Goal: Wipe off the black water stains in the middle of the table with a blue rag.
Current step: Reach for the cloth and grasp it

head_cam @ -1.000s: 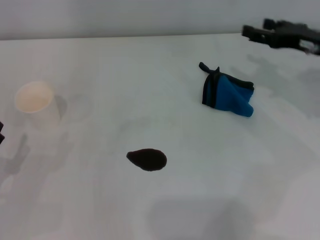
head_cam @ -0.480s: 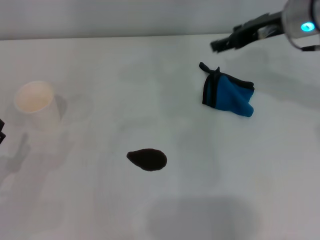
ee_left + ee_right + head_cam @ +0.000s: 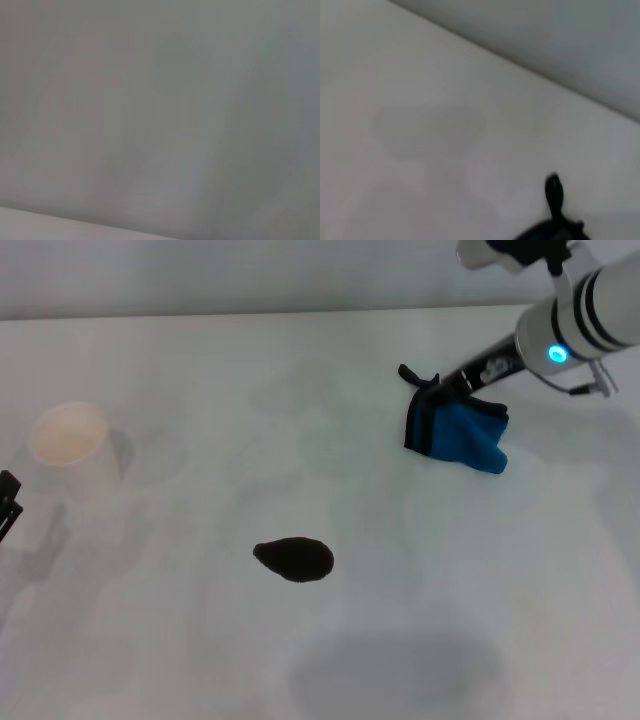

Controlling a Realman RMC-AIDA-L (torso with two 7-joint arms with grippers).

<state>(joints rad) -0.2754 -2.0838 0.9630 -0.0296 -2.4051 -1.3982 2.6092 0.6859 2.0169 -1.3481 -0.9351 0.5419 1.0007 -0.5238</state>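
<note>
The black water stain (image 3: 294,559) is a glossy teardrop blot on the white table (image 3: 200,660), a little front of its middle. The blue rag (image 3: 460,432) with black trim lies crumpled at the back right; its black loop (image 3: 554,192) shows in the right wrist view. My right gripper (image 3: 447,383) reaches down from the upper right to the rag's far upper edge, right by the black trim. My left gripper (image 3: 7,502) sits at the far left edge of the head view, well away from the stain and the rag.
A white paper cup (image 3: 72,447) stands upright at the left, near my left gripper. The table's back edge (image 3: 250,314) meets a grey wall. The left wrist view shows only the grey wall and a strip of the white table.
My right arm has swung in from the far right and come down to the rag's upper edge. The rag, the stain and the cup have not moved.
</note>
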